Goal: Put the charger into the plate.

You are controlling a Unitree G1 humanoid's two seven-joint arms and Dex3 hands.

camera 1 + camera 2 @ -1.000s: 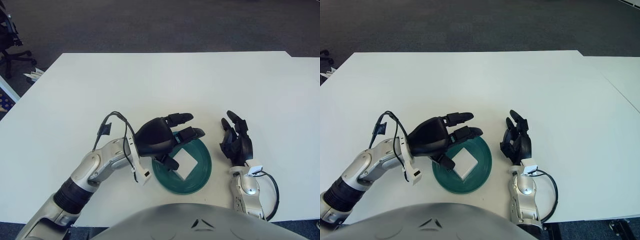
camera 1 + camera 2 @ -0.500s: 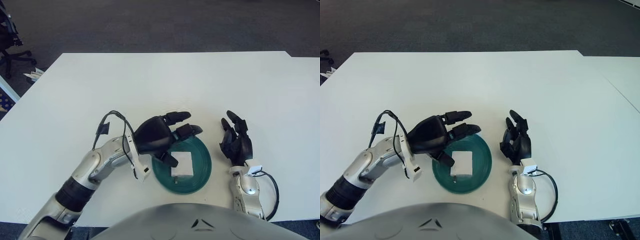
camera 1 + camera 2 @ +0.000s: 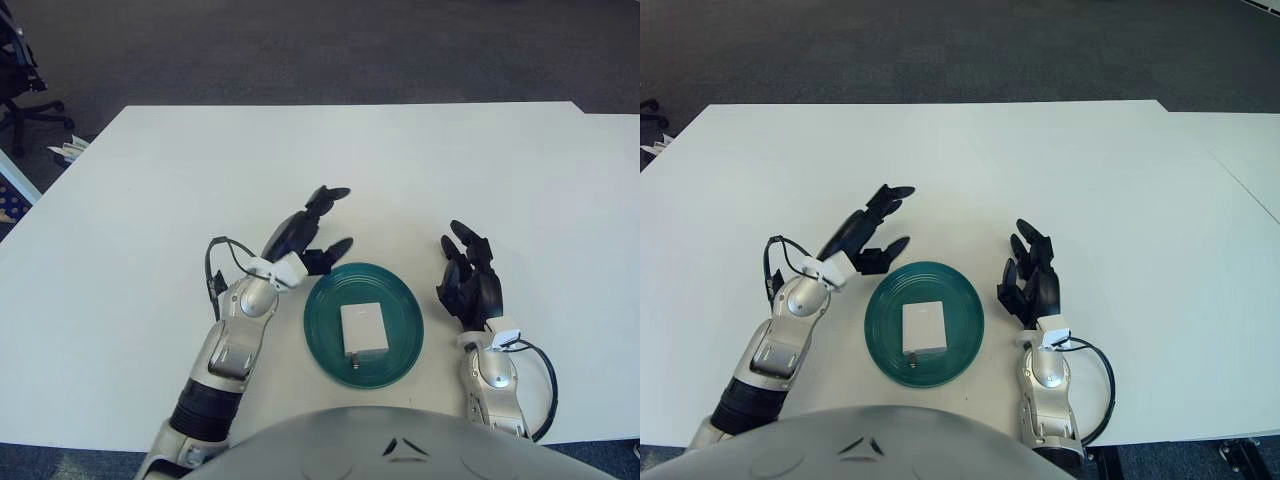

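A white square charger point(image 3: 363, 328) lies flat in the middle of a dark green plate point(image 3: 330, 350) near the table's front edge. My left hand point(image 3: 308, 230) is just left of the plate's far rim, fingers spread, holding nothing, apart from the charger. My right hand point(image 3: 471, 278) rests to the right of the plate with its fingers spread and empty.
The white table point(image 3: 350, 170) stretches away behind the plate. A black office chair point(image 3: 18, 80) stands on the dark carpet at the far left. A second white table point(image 3: 1240, 160) adjoins on the right.
My left hand has drawn back from over the plate to its left rim and opened wide. The charger now lies uncovered in the plate. The right hand has not moved.
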